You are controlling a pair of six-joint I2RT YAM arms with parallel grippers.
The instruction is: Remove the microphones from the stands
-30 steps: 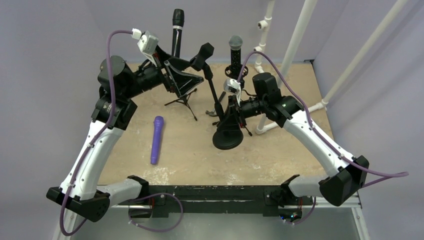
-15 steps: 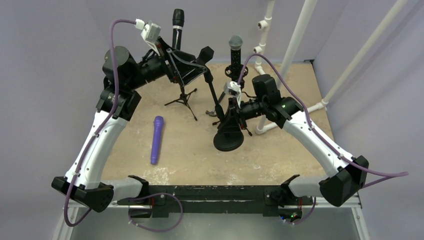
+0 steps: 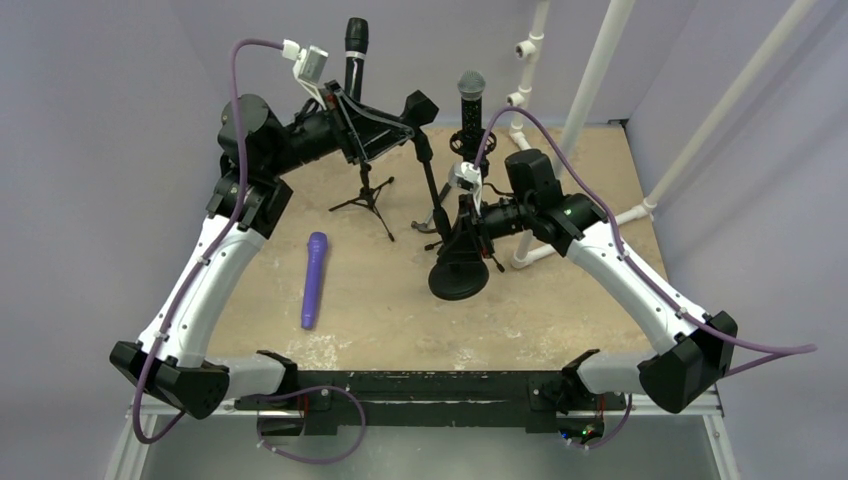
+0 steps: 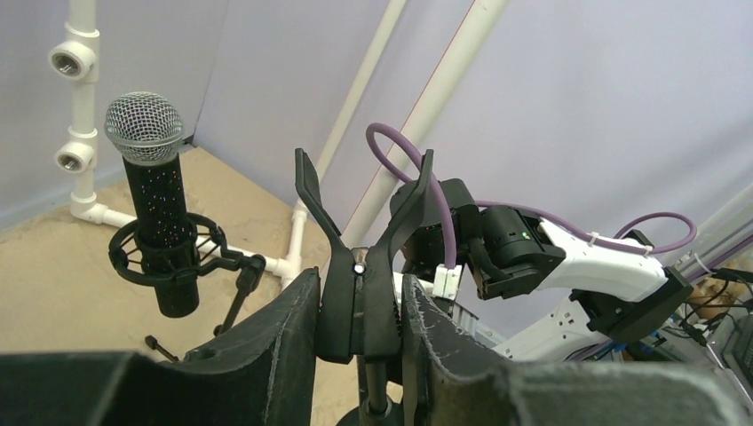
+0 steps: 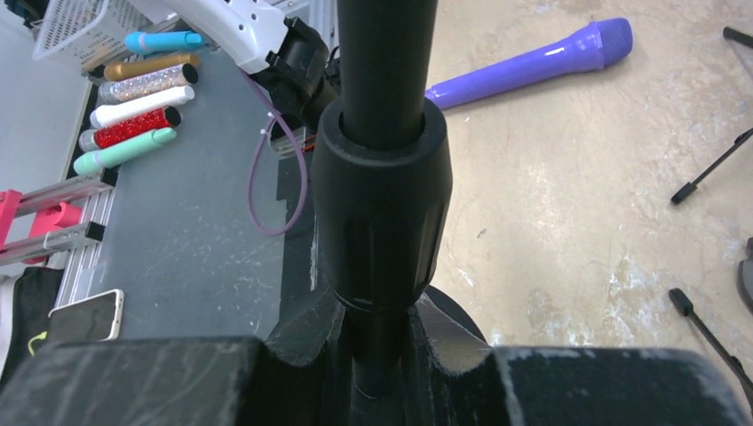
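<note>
A black stand with a round base (image 3: pixel 457 278) is held in the air above mid-table, topped by a spring clip (image 3: pixel 418 105) (image 4: pixel 360 293). The clip's two prongs stand up with nothing between them. My left gripper (image 3: pixel 403 128) (image 4: pixel 360 330) is shut on the clip's lower part, both fingers pressing its sides. My right gripper (image 3: pixel 463 232) (image 5: pixel 377 359) is shut on the stand's pole just under a thick collar (image 5: pixel 382 204). A purple microphone (image 3: pixel 314 280) (image 5: pixel 533 62) lies flat on the table, left of the stand, apart from both grippers.
A black microphone (image 3: pixel 355 55) stands in a tripod stand (image 3: pixel 368 195) at the back. A silver-grilled microphone (image 3: pixel 470 95) (image 4: pixel 146 177) sits in a shock mount. White pipes (image 3: pixel 590 80) rise at the back right. Several coloured microphones (image 5: pixel 133 102) and a phone (image 5: pixel 84 315) lie off the table.
My left arm has shifted slightly at the stand's clip, and its jaws have closed from wide open onto it. The right arm keeps its hold on the pole.
</note>
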